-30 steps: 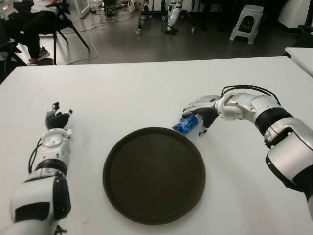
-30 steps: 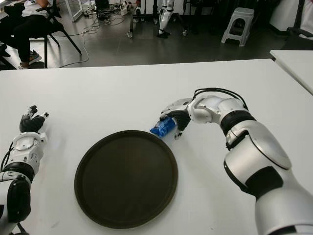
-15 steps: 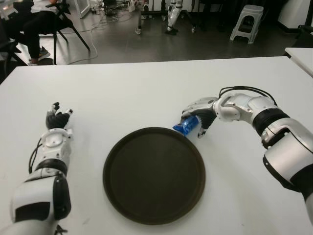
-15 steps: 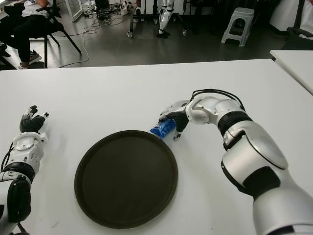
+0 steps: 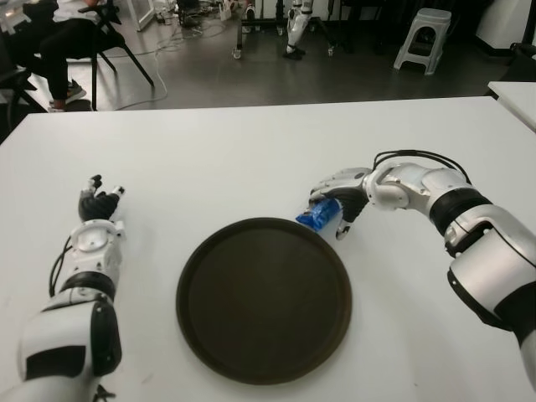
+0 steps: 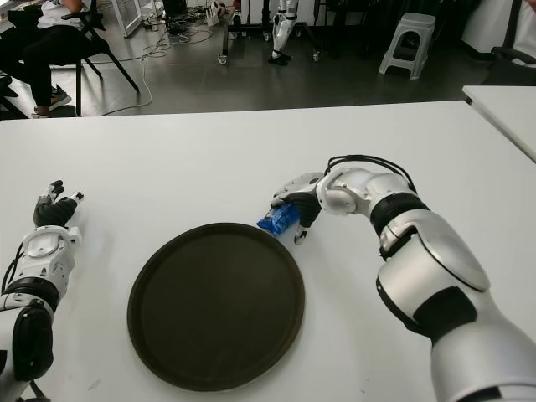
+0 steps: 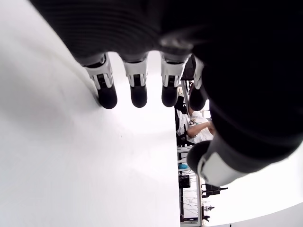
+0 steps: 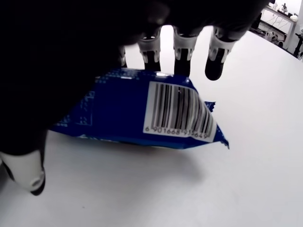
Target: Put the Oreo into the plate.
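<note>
A wide white tabletop (image 5: 251,159) fills most of the room in front of me. Beyond its far edge the floor (image 5: 209,71) is grey, with loose cables (image 5: 159,50) trailing across it at the left. At the far left a person (image 5: 50,42) in dark clothes sits on a black chair (image 5: 113,38). A pale plastic stool (image 5: 423,38) stands at the far right. Between them, the lower part of a wheeled frame (image 5: 251,29) shows. The corner of a second white table (image 5: 515,96) juts in at the right edge.

plate (image 5: 263,299): bare, open above | table (image 5: 251,159): Oreo by the plate's back right edge
</note>
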You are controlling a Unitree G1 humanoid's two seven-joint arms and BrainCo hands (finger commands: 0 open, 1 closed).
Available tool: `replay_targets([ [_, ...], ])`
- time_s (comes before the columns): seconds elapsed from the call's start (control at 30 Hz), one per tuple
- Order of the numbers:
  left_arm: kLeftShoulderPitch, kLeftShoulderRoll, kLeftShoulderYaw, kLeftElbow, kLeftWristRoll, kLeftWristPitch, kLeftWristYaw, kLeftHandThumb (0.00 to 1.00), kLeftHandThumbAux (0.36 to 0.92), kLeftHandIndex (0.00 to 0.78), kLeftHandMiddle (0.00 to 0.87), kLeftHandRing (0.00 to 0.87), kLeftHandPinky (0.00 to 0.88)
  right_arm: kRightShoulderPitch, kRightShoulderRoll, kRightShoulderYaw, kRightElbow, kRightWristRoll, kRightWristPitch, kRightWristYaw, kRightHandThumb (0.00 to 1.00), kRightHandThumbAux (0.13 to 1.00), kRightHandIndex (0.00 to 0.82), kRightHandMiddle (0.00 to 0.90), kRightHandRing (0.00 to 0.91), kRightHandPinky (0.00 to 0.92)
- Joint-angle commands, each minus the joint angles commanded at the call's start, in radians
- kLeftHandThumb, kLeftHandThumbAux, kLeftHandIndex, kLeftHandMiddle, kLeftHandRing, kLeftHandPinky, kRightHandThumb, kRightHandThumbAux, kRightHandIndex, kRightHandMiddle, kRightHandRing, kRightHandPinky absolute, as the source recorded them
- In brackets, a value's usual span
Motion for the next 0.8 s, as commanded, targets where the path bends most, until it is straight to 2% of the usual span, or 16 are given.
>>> replay_targets([
  [0.2,0.003,-0.002,0.0,-0.002,0.001,-0.011,-0.003,0.128,0.733,0.0,0.028,0.019,0.044,0.006,-0.002,-0.003,0.0,0.003,-0.006,-0.001,0.024,0.562,0.0,0.0,0.0,0.041],
  [0.4,0.003,-0.002,-0.002,-0.002,0.004,-0.015,-0.001,0.127,0.736,0.0,0.024,0.019,0.041,0.009,-0.005,-0.01,-0.002,0.013,-0.014,0.003,0.071,0.564,0.0,0.0,0.0,0.038],
  [0.8,0.001,0.002,-0.011,0.0,0.012,-0.002,0.013,0.126,0.725,0.0,0.026,0.022,0.046,0.017,-0.002,-0.028,0.001,0.038,0.003,0.055,0.091,0.576,0.0,0.0,0.0,0.024],
])
